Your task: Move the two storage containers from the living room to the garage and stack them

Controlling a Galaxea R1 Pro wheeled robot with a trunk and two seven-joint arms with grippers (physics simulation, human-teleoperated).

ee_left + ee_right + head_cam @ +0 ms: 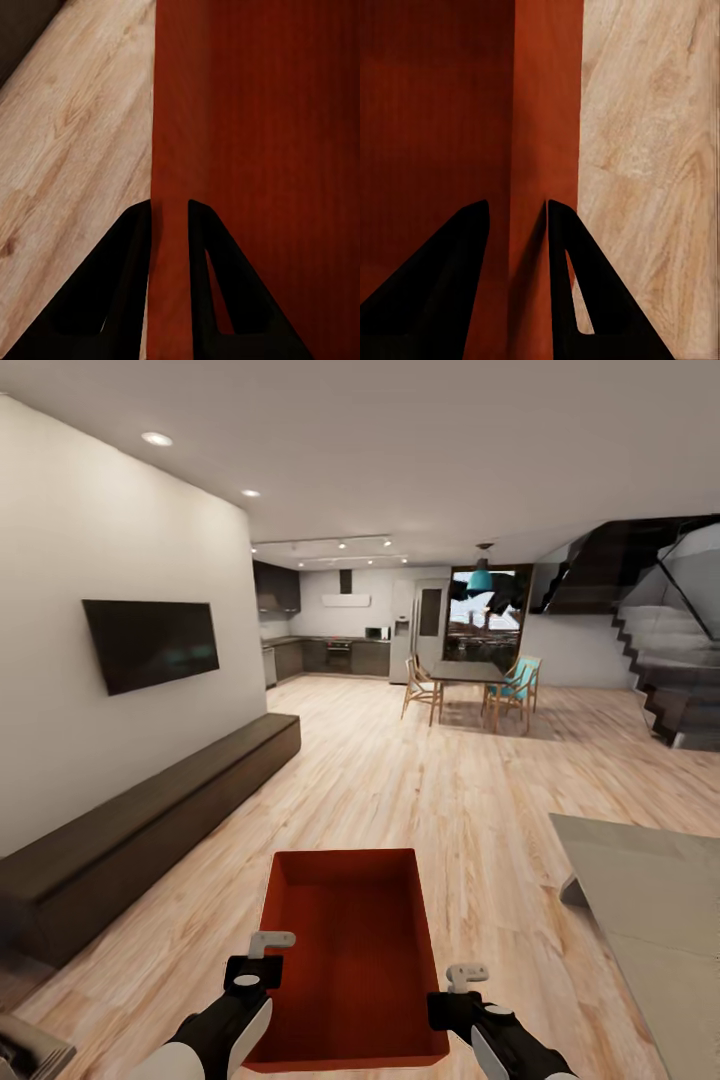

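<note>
Storage container (352, 950) hangs above the wood-plank floor (420, 780) of the living room, held between both arms: left gripper (169, 225) and right gripper (516, 225) each pinch a side wall.

You're in an open-plan home: wall TV (152, 642), dining table (466, 672) with chairs (420, 688), kitchen cabinets (340, 656), stairs (668, 680), wood-plank floor (400, 780).

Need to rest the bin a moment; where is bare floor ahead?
The light wood-plank floor is bare between the long dark low bench and the grey rug. Crowded farther on: the dining table with its wooden chairs.
</note>
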